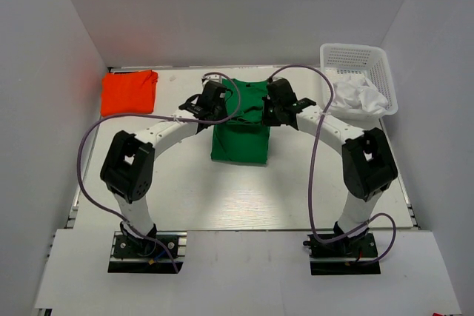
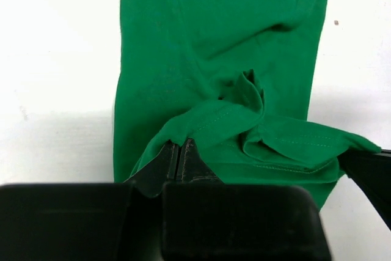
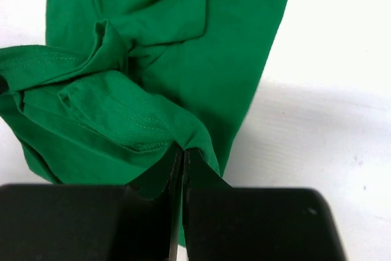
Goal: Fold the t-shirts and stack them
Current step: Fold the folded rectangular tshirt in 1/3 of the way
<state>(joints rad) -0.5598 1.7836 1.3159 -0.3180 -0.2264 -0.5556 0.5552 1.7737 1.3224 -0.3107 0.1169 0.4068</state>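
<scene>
A green t-shirt (image 1: 241,132) lies as a narrow folded strip in the middle of the table. Its near end is lifted and bunched between my two grippers. My left gripper (image 1: 217,103) (image 2: 180,143) is shut on the shirt's hemmed edge at its left end. My right gripper (image 1: 275,104) (image 3: 183,149) is shut on the same edge at its right end. In both wrist views the green cloth (image 2: 220,47) (image 3: 183,35) stretches away flat on the table below the raised fold. An orange-red t-shirt (image 1: 128,91) lies folded at the far left.
A white mesh basket (image 1: 374,64) holding crumpled white cloth (image 1: 358,97) stands at the far right. White walls enclose the table on three sides. Purple cables loop from both arms over the table.
</scene>
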